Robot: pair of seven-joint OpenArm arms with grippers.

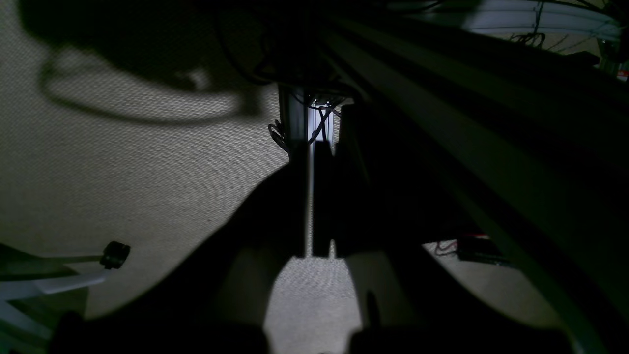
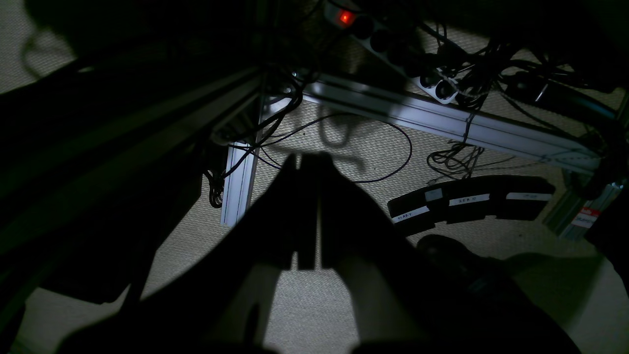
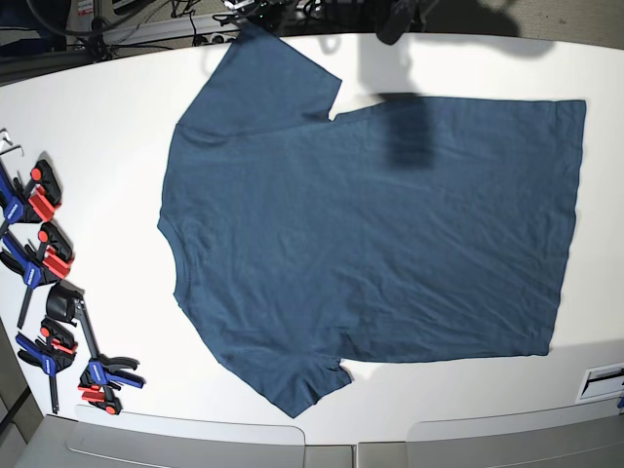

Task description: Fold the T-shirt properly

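The T-shirt [image 3: 370, 244] lies spread flat on the white table [image 3: 97, 146], collar to the left, hem to the right, one sleeve at the back left and one at the front. Neither gripper shows in the base view. In the left wrist view, my left gripper [image 1: 311, 147] is a dark silhouette, shut and holding nothing, over carpeted floor. In the right wrist view, my right gripper [image 2: 310, 160] is likewise shut and holding nothing, with floor and cables behind it. No cloth appears in either wrist view.
Several blue and red clamps [image 3: 44, 253] lie along the table's left edge. A white label [image 3: 603, 380] sits at the front right. Under the table are an aluminium frame [image 2: 442, 118], a power strip with a red light [image 2: 346, 17], cables and a labelled black pedal [image 2: 467, 201].
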